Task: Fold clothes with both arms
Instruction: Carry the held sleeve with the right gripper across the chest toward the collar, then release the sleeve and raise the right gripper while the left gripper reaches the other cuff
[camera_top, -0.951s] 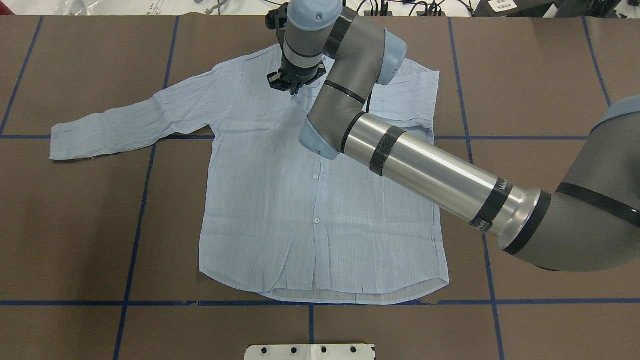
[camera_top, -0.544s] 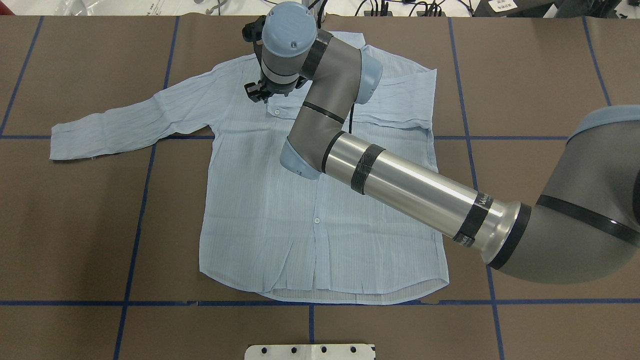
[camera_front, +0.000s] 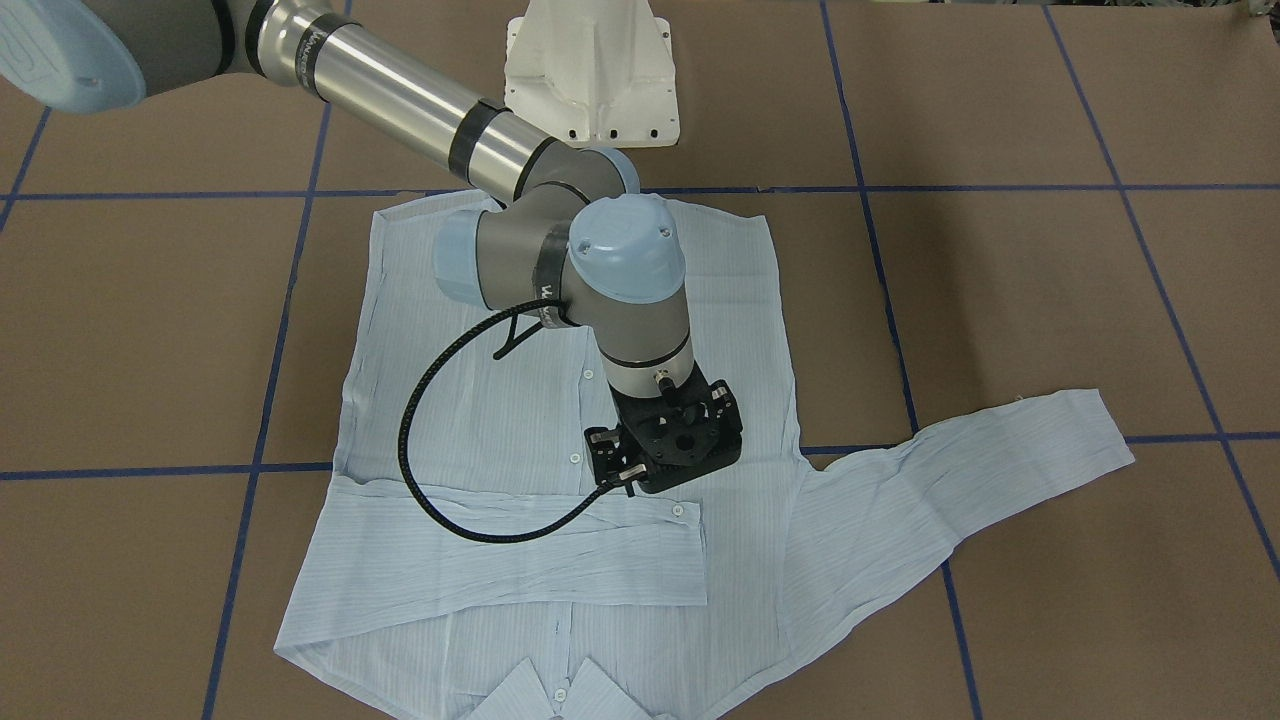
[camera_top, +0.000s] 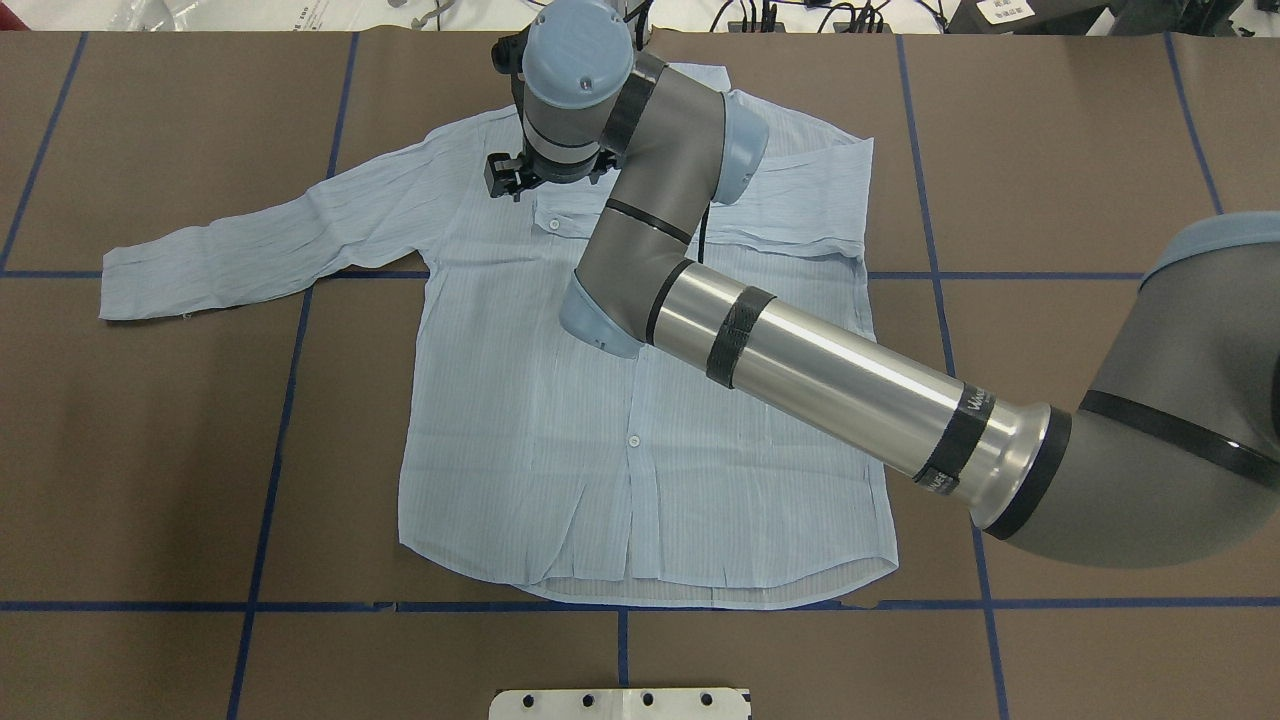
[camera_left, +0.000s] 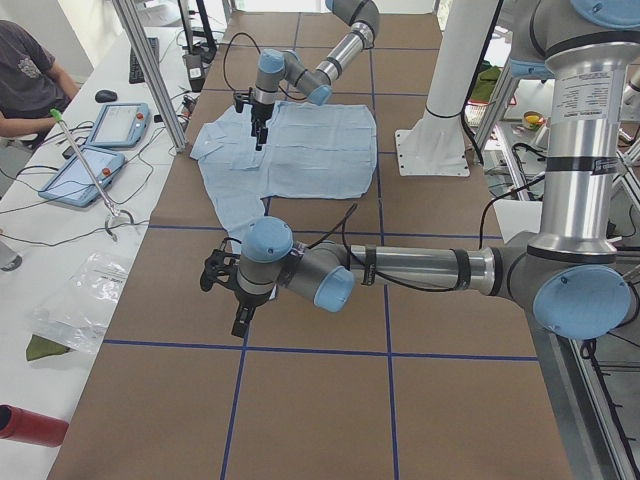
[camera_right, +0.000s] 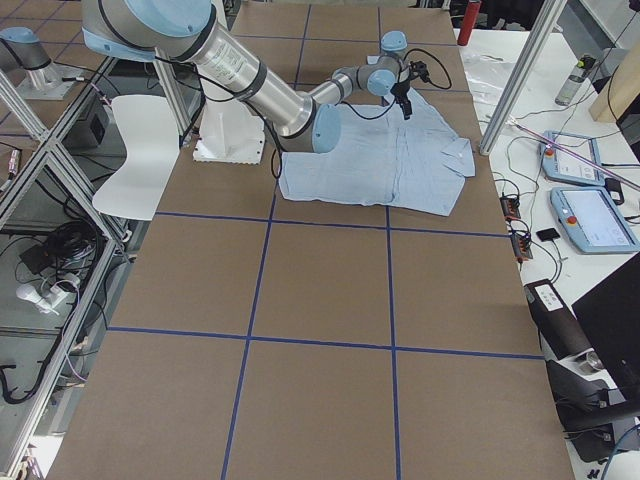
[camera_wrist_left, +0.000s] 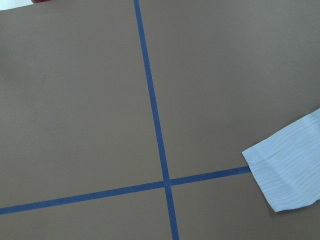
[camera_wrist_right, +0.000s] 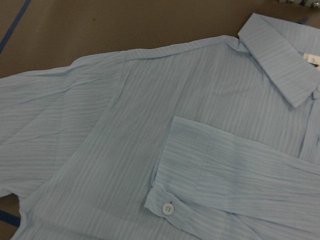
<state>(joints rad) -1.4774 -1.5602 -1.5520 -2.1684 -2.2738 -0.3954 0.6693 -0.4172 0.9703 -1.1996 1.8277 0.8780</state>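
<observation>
Jaws first: my right jaws hang just above the pale light-blue, finely striped button-up shirt (camera_top: 560, 430) with no cloth lifted. I cannot tell if they are released or clenched, and the same goes for the left jaws, off the cloth. Over the last second the silver-grey right arm (camera_top: 830, 375) has shifted only a little over the upper chest, toward the outstretched sleeve (camera_top: 250, 250). The other sleeve (camera_front: 520, 555) already lies folded across the chest, so I judge this one is next. The shirt lies flat on the brown paper-covered counter (camera_top: 150, 450), which shows beyond the cuff (camera_wrist_left: 290, 170).
</observation>
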